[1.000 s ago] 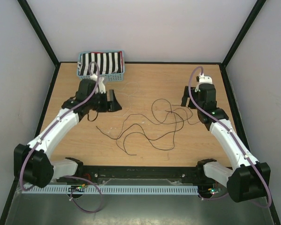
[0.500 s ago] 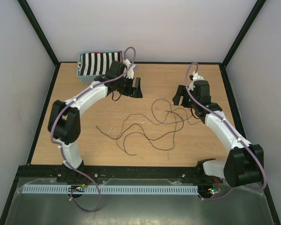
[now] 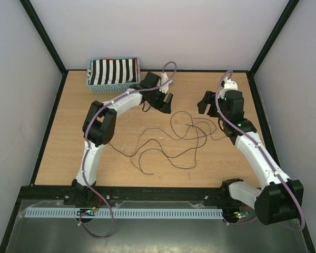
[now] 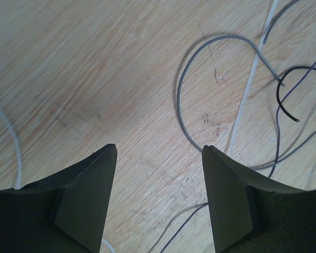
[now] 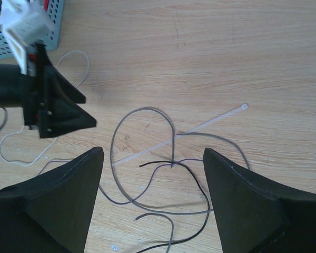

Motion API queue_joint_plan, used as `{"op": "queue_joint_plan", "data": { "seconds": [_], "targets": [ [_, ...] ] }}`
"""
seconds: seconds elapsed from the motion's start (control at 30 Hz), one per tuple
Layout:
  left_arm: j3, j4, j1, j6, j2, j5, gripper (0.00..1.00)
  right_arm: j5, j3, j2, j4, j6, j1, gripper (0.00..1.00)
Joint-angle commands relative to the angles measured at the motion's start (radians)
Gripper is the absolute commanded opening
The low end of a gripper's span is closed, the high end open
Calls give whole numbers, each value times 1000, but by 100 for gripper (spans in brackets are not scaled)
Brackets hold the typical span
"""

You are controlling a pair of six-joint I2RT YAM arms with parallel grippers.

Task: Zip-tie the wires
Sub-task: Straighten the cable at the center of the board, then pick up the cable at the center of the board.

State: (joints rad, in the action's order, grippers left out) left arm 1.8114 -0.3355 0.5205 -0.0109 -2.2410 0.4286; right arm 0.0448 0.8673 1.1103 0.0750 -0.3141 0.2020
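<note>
Hovering over the wooden table (image 3: 68,137), my left gripper (image 3: 165,103) has its jaws apart and grasps nothing. In its wrist view a grey loop of the wires (image 4: 178,92) lies on the wood above and right of my fingertips, beside a pale zip tie (image 4: 250,74). My right gripper (image 3: 206,103) is likewise spread and empty. From overhead the wires sprawl across frame centre, below and between both grippers, touching neither. A blue basket (image 3: 113,85) sits upper left.
</note>
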Motion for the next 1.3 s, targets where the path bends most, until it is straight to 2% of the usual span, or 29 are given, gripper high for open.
{"op": "queue_joint_plan", "data": {
  "seconds": [0.0,0.27,0.5,0.77,0.83,1.03,1.27],
  "targets": [
    [77,-1,50,-69,-47,-51,67,-13,-16,-33,-32,7,-4,86],
    [168,-16,116,-108,-136,-172,59,-32,-25,-63,-34,24,-4,87],
    [184,-34,157,-130,-175,-279,49,-44,-25,-84,-34,34,-3,87],
    [197,-52,168,-123,-203,-295,38,-44,-35,-104,-33,32,-4,87],
    [197,-59,167,-121,-208,-279,32,-45,-36,-110,-33,31,-4,87],
    [168,-72,168,-116,-190,-260,0,-46,-35,-121,-34,29,-4,87],
    [160,-66,164,-48,-90,-270,0,-30,-48,-112,-44,27,-4,87]
  ]
}}
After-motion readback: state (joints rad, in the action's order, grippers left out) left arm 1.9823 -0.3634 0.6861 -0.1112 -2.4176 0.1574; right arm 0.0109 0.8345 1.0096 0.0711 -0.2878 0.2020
